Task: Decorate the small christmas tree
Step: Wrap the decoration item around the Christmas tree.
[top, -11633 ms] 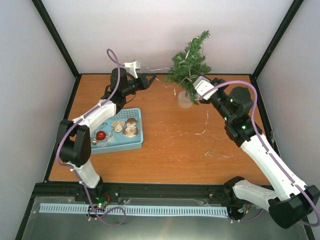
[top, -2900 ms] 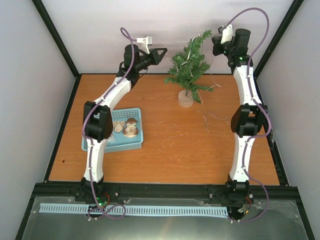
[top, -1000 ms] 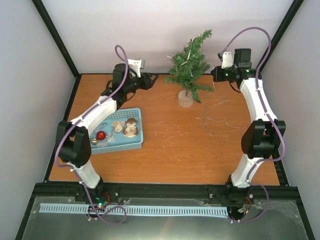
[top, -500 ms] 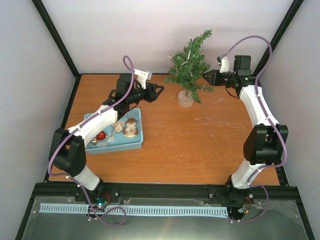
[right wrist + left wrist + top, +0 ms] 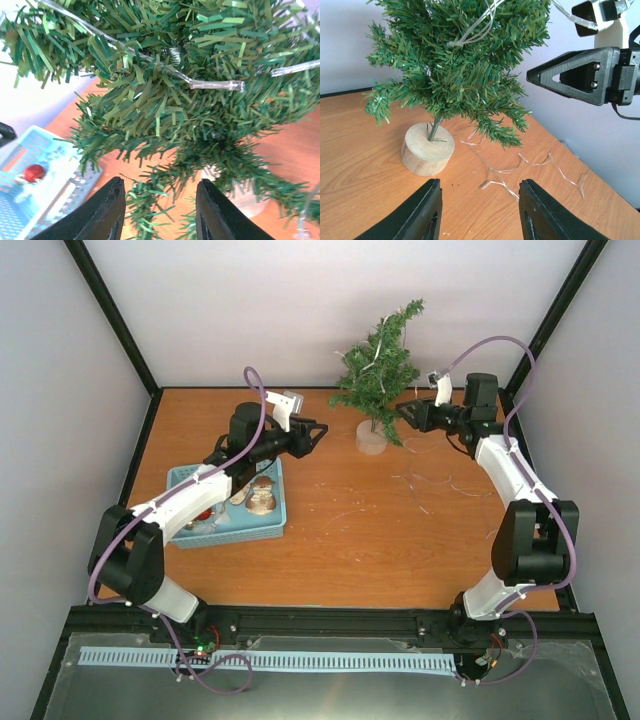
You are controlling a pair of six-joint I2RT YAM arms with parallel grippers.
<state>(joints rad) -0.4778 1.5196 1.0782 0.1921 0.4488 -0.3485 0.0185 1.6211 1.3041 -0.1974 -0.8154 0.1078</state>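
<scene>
the small christmas tree (image 5: 380,365) stands at the back of the table (image 5: 350,540). the left gripper (image 5: 314,431) and right gripper (image 5: 404,412) flank it, empty. a blue basket (image 5: 240,536) sits left.

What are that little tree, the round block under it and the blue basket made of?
The small christmas tree is probably plastic: flat, slightly glossy green strips bristle from a thin stem. Its base looks like pale, unfinished wood, matte with faint grain. The basket is likely moulded plastic, as it is an even light blue with slotted walls.
</scene>
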